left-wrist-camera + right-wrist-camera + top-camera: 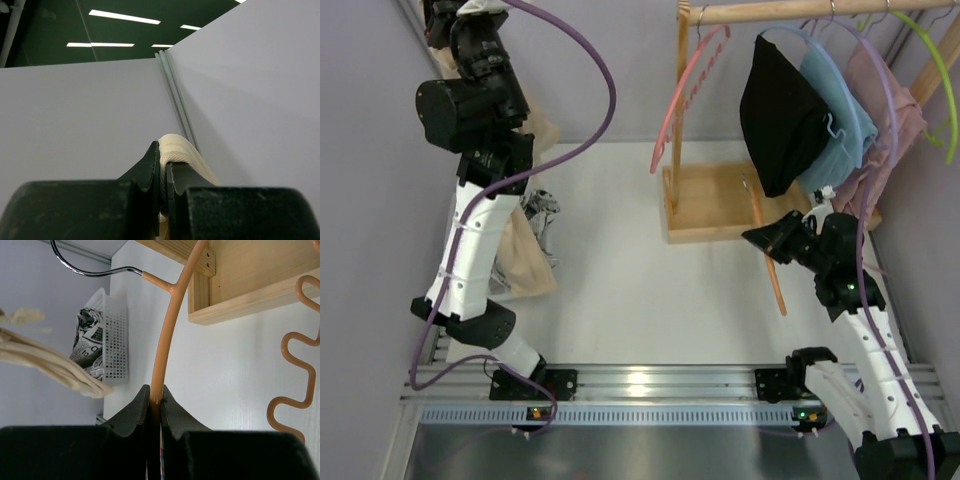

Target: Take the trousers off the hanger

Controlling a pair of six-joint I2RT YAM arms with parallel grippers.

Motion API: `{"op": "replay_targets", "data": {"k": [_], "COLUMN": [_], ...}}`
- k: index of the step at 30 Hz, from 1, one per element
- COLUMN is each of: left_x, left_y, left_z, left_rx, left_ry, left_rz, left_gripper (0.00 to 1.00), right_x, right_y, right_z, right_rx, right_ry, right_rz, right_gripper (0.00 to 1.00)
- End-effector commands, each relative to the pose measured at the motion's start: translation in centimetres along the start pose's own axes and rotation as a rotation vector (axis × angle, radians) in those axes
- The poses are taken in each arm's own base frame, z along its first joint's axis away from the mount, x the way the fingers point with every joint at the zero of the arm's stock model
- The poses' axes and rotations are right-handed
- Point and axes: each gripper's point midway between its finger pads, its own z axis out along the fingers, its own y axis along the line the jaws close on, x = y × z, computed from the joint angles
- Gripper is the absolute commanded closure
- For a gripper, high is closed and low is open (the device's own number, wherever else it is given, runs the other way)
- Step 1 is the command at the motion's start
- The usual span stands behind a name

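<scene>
open room: the white table (640, 290) lies bare in a wide strip on the near side of the wooden rack base (705, 200), running out to the metal rail (650, 380) at the near edge. grey walls close in left of the base and behind it.

right gripper (155, 395) sits just off the base's near right corner, jaws pinched narrow on the orange hanger (167, 335). its chrome hook (90, 271) reaches in over the base. a wavy pink hanger (685, 85) hangs over the base's left end.

left gripper (162, 160) is raised far left of the base, against the wall corner, jaws clamped on a fold of the cream trousers (182, 150). the trousers drape down the left wall, well apart from the hanger.

containers: a white slotted basket (115, 340) stands left of the base, holding a black-and-white printed cloth (87, 340); print too small to read.

over the base's right end hang a black garment (780, 110), a light blue one (840, 110) and a pink one (890, 110), crowding that edge.
</scene>
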Motion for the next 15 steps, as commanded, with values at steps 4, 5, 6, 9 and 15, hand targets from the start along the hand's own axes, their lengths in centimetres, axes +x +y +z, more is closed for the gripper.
{"op": "replay_targets", "data": {"k": [4, 5, 6, 9, 15], "left_x": [-0.1, 0.8, 1.2, 3.2, 6.8], "left_y": [5.1, 5.8, 5.4, 6.2, 8.1], "left_z": [3.0, 3.6, 4.1, 5.3, 6.9], "left_rx": [-0.132, -0.154, -0.150, -0.178, -0.216], "left_ry": [-0.119, -0.117, -0.129, -0.130, -0.113], "left_rz": [-0.030, 0.000, 0.011, 0.057, 0.099], "left_gripper": [1.00, 1.00, 1.00, 1.00, 1.00], "right_x": [-2.1, -2.1, -2.1, -2.1, -2.1], "right_y": [2.8, 2.7, 2.7, 2.7, 2.7], "right_z": [-0.5, -0.5, -0.4, -0.3, -0.3], "right_rx": [-0.075, -0.074, -0.076, -0.075, -0.074], "right_ry": [-0.065, -0.066, -0.062, -0.061, -0.062], "right_rz": [-0.076, -0.076, -0.076, -0.069, -0.077], "right_gripper": [1.00, 1.00, 1.00, 1.00, 1.00]}}
